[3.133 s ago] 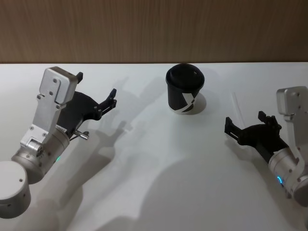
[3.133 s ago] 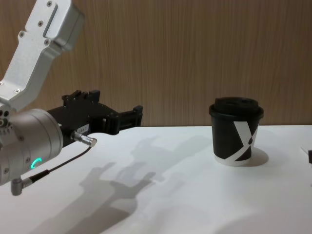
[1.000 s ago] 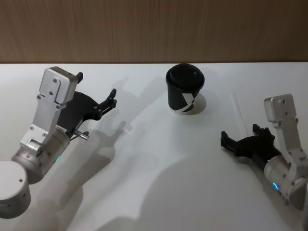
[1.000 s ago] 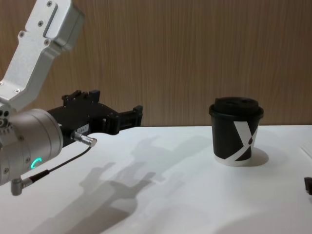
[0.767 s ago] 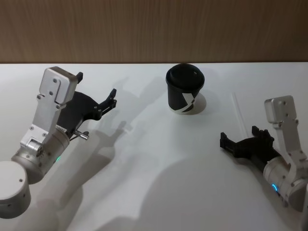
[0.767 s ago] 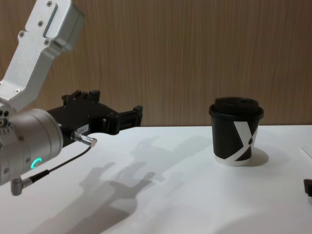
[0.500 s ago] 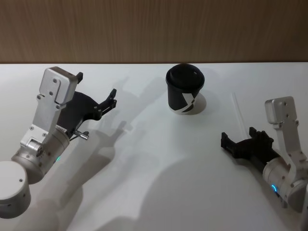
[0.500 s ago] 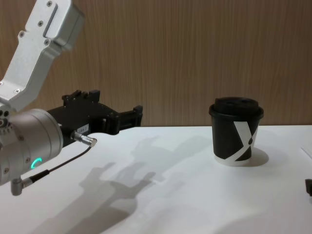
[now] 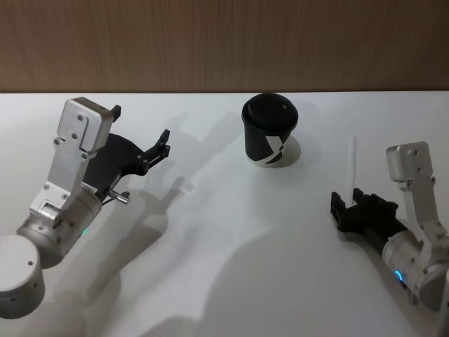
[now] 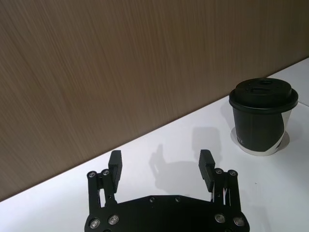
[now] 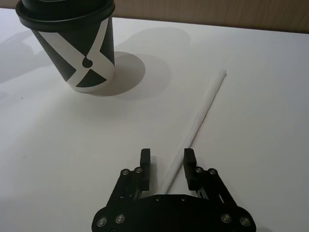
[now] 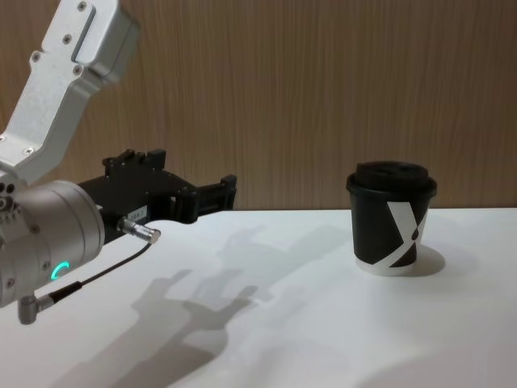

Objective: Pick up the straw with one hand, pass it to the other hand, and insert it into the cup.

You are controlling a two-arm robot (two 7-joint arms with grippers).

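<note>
Near the right edge of the tabletop [image 9: 231, 253], the right pincer [image 9: 345, 198] sits low over the white surface and points toward the far edge. Its short black fingers [image 11: 189, 162] are drawn partway in, neither spread wide nor clamped. The near end of the straw [image 9: 352, 163] lies between them, close against one finger with a clear gap to the other. The grip is not closed on it. From there the straw runs flat along the tabletop toward the far edge, and its far end stops off to the right of the cup [image 9: 270, 130], apart from it.

Farther in, over the left side of the tabletop, the left pincer [image 9: 140, 124] hangs above the surface and casts a shadow below it. Its long black jaws are spread wide with nothing between them, and a green light [image 12: 56, 271] glows on its silver wrist.

The cup stands upright close to the middle of the far edge, with its black lid [image 10: 263, 94] on. Behind the far edge rises a brown wood-grain wall [image 9: 224, 42].
</note>
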